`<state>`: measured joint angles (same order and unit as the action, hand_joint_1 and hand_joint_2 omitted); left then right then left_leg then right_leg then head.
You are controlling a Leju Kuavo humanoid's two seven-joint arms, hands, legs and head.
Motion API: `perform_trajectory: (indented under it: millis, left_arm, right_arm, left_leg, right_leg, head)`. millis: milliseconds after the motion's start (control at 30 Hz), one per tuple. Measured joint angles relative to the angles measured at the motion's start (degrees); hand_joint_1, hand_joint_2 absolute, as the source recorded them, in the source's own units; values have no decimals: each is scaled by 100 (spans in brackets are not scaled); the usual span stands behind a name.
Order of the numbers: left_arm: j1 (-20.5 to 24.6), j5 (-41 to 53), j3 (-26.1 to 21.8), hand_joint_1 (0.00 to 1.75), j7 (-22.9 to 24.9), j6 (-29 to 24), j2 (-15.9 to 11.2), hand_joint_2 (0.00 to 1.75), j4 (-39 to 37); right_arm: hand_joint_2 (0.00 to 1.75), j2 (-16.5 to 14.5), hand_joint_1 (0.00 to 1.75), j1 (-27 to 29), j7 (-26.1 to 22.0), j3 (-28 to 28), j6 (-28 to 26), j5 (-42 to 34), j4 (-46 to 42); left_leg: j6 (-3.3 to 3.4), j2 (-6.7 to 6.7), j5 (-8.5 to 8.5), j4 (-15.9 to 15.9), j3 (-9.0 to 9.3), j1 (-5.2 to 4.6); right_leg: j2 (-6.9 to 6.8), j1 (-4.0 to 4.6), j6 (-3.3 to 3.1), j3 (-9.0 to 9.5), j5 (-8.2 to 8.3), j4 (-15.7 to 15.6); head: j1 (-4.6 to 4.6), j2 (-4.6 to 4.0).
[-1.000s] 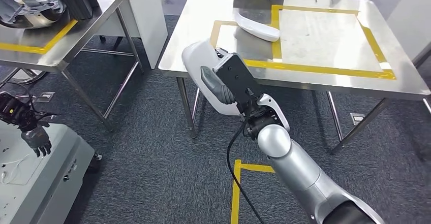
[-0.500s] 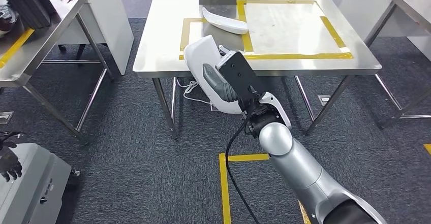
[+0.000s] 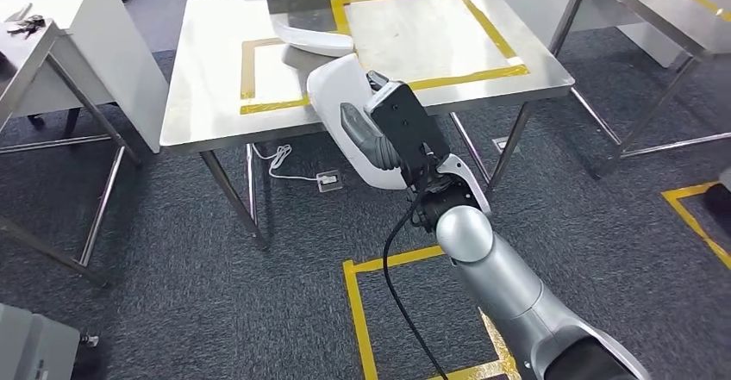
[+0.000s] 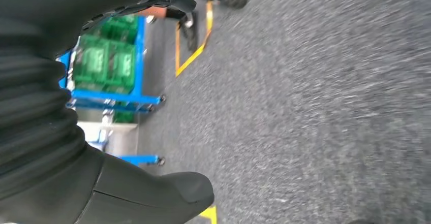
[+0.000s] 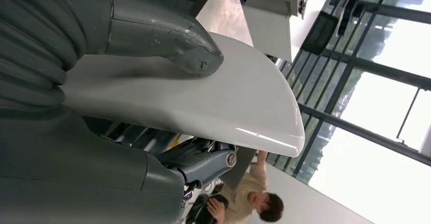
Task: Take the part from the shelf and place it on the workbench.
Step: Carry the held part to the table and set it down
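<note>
My right hand (image 3: 372, 143) grasping white curved part (image 3: 345, 104), poised over workbench (image 3: 207, 61) front edge; left hand (image 4: 76, 148) grip unclear; I'd lower it flat inside yellow-taped box (image 3: 250, 74), beside other white part (image 3: 315, 42)

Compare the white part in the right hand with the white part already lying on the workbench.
The held white part is gripped by the right hand, off the workbench; the other white part rests on the steel top. The held one stands tilted on edge; the lying one is flat, straddling the yellow tape line. The held one looks larger, being nearer the camera. Both are smooth, glossy white curved shells.
</note>
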<state>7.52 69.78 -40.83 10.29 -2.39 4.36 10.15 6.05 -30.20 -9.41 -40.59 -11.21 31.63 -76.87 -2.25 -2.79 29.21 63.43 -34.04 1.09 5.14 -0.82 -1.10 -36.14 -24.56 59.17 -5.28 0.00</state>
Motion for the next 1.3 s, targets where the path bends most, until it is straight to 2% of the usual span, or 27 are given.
perform_trajectory:
  millis: [67,100,133,167,233,267,300,333,367,400,433,467,533,600,667,733,800,867,900,933,967,1033,1100,1167,1200,1233,1300]
  left_arm:
    - [0,-5,-1,0,-8,-2,-4,175,-3]
    - [-1,-10,-2,0,-8,-5,-4,175,-5]
    - [-2,-15,-3,0,-8,-8,1,175,-6]
    - [1,-19,-5,0,-8,-11,3,175,-5]
    - [8,-21,-7,0,-8,-14,6,175,-3]
    - [9,-21,-7,0,-2,-15,1,175,-1]
    - [4,-21,-7,0,5,-15,-2,175,-1]
    - [-1,-19,-7,0,14,-15,-4,175,-1]
    - [-4,-16,-7,0,22,-15,-7,175,-1]
    - [-2,-11,-7,0,26,-15,-7,175,-1]
    - [5,-5,-7,0,28,-15,-6,175,-1]
    - [15,0,-7,0,29,-15,-5,175,-1]
    - [39,10,-7,0,34,-15,-4,175,-1]
    - [54,18,-6,0,43,-15,-6,175,-1]
    - [67,21,-6,0,49,-15,-9,175,1]
    - [75,26,-6,0,49,-15,-5,175,2]
    - [66,34,-4,0,50,-15,-3,175,-1]
    - [47,43,-3,0,52,-15,-8,175,-4]
    - [42,47,-4,0,52,-15,-10,175,-5]
    - [40,51,-4,0,52,-15,-10,175,-6]
    - [41,55,-4,0,52,-15,-11,175,-6]
    - [45,58,-3,0,51,-15,-11,175,-8]
    - [46,63,-2,0,55,-15,-9,175,-12]
    - [49,66,-3,0,60,-15,-2,175,-13]
    - [51,66,-3,0,60,-15,3,175,-11]
    - [54,66,-4,0,56,-16,7,175,-10]
    - [44,66,-4,0,50,-20,9,175,-9]
  right_arm:
    - [175,-24,175,-4,-2,0,3,1,-1]
    - [175,-30,175,-3,-1,0,4,2,-2]
    - [175,-32,175,3,0,2,5,3,-2]
    - [175,-28,175,8,0,4,4,6,-2]
    - [175,-23,175,5,-2,7,7,13,-2]
    - [175,-25,175,3,-3,7,9,15,-2]
    - [175,-27,175,6,-3,7,12,17,-1]
    - [175,-28,175,14,-3,7,14,18,0]
    - [175,-27,175,24,-1,7,16,21,1]
    - [175,-25,175,31,0,7,18,28,2]
    - [175,-23,175,32,1,7,20,39,2]
    - [175,-22,175,31,3,7,21,51,1]
    - [175,-25,175,22,12,7,21,69,-3]
    - [175,-31,175,18,20,7,21,77,-7]
    - [175,-33,175,21,37,9,24,81,-16]
    - [175,-41,175,10,68,13,28,92,-34]
    - [175,-61,175,1,88,14,40,110,-47]
    - [175,-75,175,20,101,14,57,125,-48]
    - [175,-77,175,30,108,14,66,132,-49]
    - [175,-77,175,35,113,15,73,138,-50]
    - [175,-78,175,36,116,15,80,147,-55]
    - [175,-81,175,31,122,15,88,175,-72]
    - [175,-90,175,27,138,15,89,227,-94]
    - [175,-95,175,30,162,15,65,312,-107]
    - [175,-95,175,30,167,15,41,372,-109]
    - [175,-94,175,27,161,15,8,441,-112]
    - [175,-95,175,25,120,15,-52,579,-125]
  left_leg:
    - [24,-234,-66,-381,173,11]
    - [48,-246,-52,-405,187,3]
    - [86,-176,-69,-413,193,7]
    - [129,-100,-90,-434,194,13]
    - [215,64,-127,-477,202,29]
    - [242,148,-131,-481,202,16]
    - [262,233,-128,-477,199,4]
    - [270,320,-122,-470,196,-7]
    - [275,408,-115,-464,194,-14]
    - [275,492,-106,-457,195,-18]
    - [270,570,-95,-450,198,-20]
    - [262,637,-82,-442,204,-21]
    - [218,748,-51,-427,220,-45]
    - [156,849,-34,-435,245,-70]
    - [89,919,-17,-453,278,-67]
    - [26,712,152,-245,204,-51]
    - [-10,403,503,403,-83,-35]
    - [-28,308,728,1048,-394,-29]
    - [-33,297,681,1120,-440,-25]
    - [-34,285,523,961,-379,-18]
    - [-37,233,289,601,-223,-3]
    - [-34,-17,10,-115,94,31]
    - [7,-170,-4,-380,211,30]
    - [93,-76,-31,-401,217,21]
    - [140,-26,-52,-416,218,26]
    - [185,25,-72,-433,219,31]
    - [247,121,-88,-450,213,17]
  right_leg:
    - [135,-10,84,-60,26,12]
    - [210,-17,138,-90,54,-1]
    - [275,-25,185,-113,83,-21]
    - [227,-19,221,-131,87,-14]
    - [-108,9,272,-271,-83,261]
    - [-319,18,289,-417,-261,584]
    - [-432,15,308,-599,-454,983]
    - [-471,9,322,-766,-599,1354]
    - [-483,5,330,-861,-653,1574]
    - [-490,4,330,-837,-598,1563]
    - [-514,5,323,-693,-457,1316]
    - [-565,10,309,-482,-287,945]
    - [-767,56,228,-102,-83,259]
    - [-840,102,137,-2,-58,25]
    - [-717,84,72,-5,-27,-22]
    - [-607,35,2,19,11,-80]
    - [-494,10,-40,23,31,-102]
    - [-356,9,-47,13,33,-96]
    - [-278,6,-43,11,34,-88]
    - [-201,-2,-36,11,34,-75]
    - [-127,-12,-19,10,30,-54]
    - [14,-24,45,-22,22,1]
    - [142,-30,141,-82,50,18]
    - [228,-47,230,-121,97,-15]
    - [150,-42,259,-145,82,9]
    - [2,-29,281,-209,5,132]
    - [-354,-5,305,-497,-328,756]
  head:
    - [4,0]
    - [4,0]
    - [5,0]
    - [-2,0]
    - [-35,0]
    - [-51,0]
    - [-62,0]
    - [-62,0]
    - [-62,0]
    - [-63,0]
    - [-63,0]
    - [-63,0]
    - [-59,0]
    - [-54,0]
    - [-54,0]
    - [-41,0]
    - [-20,0]
    - [-14,0]
    - [-14,0]
    - [-14,0]
    - [-14,0]
    - [-9,0]
    - [-4,0]
    - [-2,0]
    - [-8,0]
    - [-20,0]
    - [-40,0]
